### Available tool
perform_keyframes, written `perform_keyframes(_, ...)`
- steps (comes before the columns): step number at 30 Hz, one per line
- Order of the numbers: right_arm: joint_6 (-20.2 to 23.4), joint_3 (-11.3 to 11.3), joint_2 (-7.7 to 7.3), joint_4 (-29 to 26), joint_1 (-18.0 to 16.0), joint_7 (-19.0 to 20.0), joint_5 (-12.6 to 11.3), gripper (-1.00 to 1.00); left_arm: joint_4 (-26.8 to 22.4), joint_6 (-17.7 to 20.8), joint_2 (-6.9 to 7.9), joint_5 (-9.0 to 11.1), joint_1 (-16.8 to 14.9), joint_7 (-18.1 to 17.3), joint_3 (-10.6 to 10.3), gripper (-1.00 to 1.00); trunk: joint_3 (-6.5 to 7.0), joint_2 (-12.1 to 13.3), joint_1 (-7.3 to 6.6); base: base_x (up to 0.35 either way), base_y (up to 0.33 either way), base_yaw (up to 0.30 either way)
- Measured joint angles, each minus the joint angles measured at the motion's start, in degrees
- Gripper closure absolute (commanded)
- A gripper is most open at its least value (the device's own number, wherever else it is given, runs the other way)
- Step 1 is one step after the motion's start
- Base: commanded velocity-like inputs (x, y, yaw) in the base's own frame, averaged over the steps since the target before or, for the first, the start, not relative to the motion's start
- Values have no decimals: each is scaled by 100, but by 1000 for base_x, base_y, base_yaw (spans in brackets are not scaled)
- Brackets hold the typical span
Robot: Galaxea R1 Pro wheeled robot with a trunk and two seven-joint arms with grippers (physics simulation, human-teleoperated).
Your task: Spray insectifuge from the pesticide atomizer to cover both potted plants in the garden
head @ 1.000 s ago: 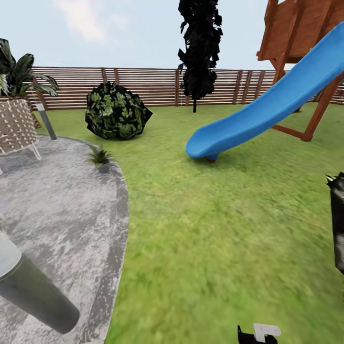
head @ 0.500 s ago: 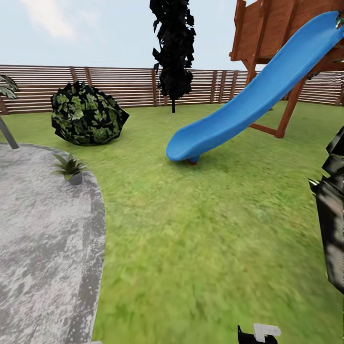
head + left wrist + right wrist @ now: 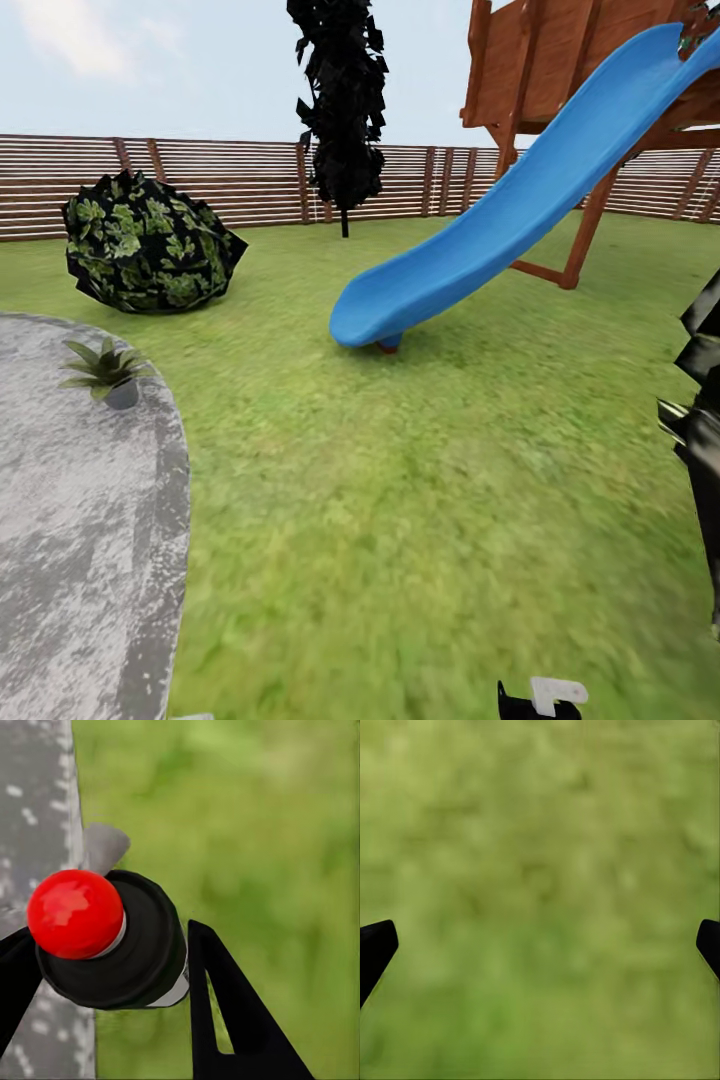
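The whole head view has slid since a moment ago, so the camera turned; the things did not move. The potted plant [image 3: 105, 372] now sits further toward 9 o'clock, on the edge of the grey patio [image 3: 70, 520]. The dark bush [image 3: 145, 243] and the blue slide [image 3: 520, 200] have slid that way too. The big dark tube seen earlier at 7 o'clock is gone from the head view.

In the left wrist view, the left pincer [image 3: 112, 967] holds the pesticide atomizer [image 3: 124, 945] between its black fingers [image 3: 232, 1020]. We look at its round end, with a red knob on top. Its body is hidden behind that.

The right pincer [image 3: 540, 945] is spread wide over blurry grass [image 3: 540, 870], holding nothing. At 3 o'clock in the head view a black shape [image 3: 700, 430] is cut off, and I cannot tell what it is.
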Motion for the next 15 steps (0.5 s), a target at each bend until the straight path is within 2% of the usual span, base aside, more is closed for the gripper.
perform_keyframes(15, 0, 7, 1, -1, 0, 1, 4, -100, 0, 0, 0, 0, 0, 0, -5, 100, 0, 0, 0, 338, 0, 0)
